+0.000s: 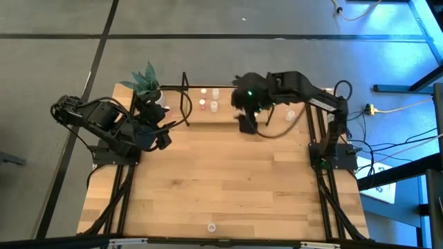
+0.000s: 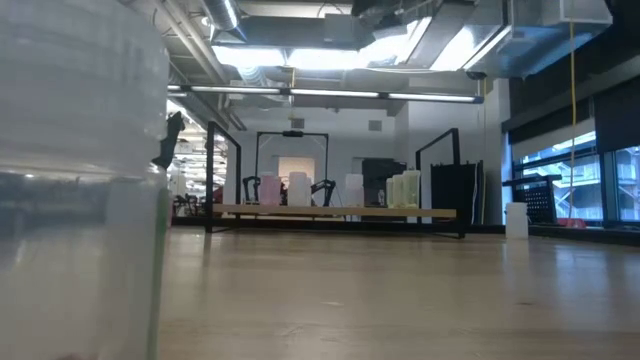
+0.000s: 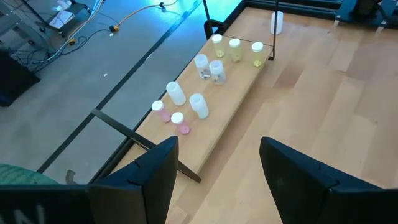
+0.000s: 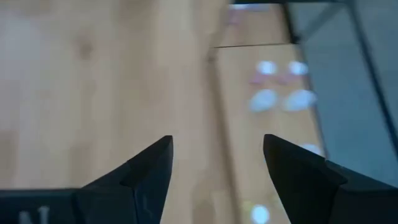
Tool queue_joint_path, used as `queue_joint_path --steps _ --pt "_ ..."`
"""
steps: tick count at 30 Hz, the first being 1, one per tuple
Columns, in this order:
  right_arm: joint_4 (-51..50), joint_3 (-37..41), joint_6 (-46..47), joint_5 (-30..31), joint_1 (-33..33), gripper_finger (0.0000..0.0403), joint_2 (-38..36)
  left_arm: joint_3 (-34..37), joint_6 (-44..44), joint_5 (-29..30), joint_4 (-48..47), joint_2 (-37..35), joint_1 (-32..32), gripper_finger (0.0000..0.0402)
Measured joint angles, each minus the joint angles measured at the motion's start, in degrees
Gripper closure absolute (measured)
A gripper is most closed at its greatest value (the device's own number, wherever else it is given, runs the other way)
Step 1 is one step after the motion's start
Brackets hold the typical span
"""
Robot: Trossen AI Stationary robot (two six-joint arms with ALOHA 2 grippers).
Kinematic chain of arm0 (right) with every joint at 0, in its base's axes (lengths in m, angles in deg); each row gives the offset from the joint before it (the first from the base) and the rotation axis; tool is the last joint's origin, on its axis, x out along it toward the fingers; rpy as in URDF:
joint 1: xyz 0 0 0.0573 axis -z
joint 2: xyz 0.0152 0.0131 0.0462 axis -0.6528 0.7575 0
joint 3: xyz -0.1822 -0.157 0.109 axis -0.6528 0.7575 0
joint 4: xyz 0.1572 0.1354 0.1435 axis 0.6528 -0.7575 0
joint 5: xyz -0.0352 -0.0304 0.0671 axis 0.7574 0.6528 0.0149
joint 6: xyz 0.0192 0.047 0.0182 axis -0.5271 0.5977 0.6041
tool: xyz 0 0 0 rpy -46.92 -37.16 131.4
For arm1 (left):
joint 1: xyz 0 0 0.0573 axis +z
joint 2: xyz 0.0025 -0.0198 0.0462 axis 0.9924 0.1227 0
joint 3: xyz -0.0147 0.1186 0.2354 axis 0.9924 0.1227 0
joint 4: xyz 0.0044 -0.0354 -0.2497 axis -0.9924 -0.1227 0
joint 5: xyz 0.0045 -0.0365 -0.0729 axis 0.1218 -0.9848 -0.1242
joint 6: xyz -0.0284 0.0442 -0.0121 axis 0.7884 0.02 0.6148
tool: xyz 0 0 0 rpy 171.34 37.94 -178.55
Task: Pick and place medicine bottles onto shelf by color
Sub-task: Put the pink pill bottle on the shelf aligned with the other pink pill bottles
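Both end effectors are hanging open and empty: right end effector [image 4: 214, 165] above the shelf [image 1: 228, 115], left end effector [image 3: 217, 165] beside it

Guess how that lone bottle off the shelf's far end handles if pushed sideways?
The lone bottle stands upright on bare table, beside the shelf. It looks taller than wide, so a high push would probably tip it. Being a cylinder, it would likely roll once down. It seems light.
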Motion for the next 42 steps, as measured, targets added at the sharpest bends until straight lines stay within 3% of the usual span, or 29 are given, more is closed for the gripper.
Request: queue_joint_path --steps 4,12,16,24,32,38,42 --pt "-2.55 0.00 -2.45 -4.31 -3.89 0.0151 -1.13 -0.01 0.00 0.00 0.00 0.00 0.00 0.0182" --pt "-4.57 0.04 -1.94 -4.32 -9.40 0.0151 -1.33 0.01 -0.30 0.06 0.00 0.00 0.00 0.0182" --pt "-4.57 0.04 -1.89 -4.32 -11.07 0.0151 -1.33 0.01 -4.77 1.50 -0.42 0.00 0.00 0.0182" --pt "-5.70 0.04 -1.74 -4.30 -12.72 0.0151 -1.33 0.71 -2.54 -1.53 -5.29 -0.04 0.00 0.0182" --pt "-6.23 0.04 -1.82 -4.27 -12.80 0.0151 -1.33 7.02 9.75 -5.45 -5.36 -0.02 2.03 0.0182" --pt "-6.22 0.04 -2.35 -4.25 -12.79 0.0151 -1.33 12.30 35.02 -7.60 -5.39 0.02 7.39 0.0182" --pt "-6.25 0.07 -2.38 -4.27 -12.79 0.0151 -1.33 12.84 43.77 -9.48 -7.20 -0.31 11.29 0.0182"
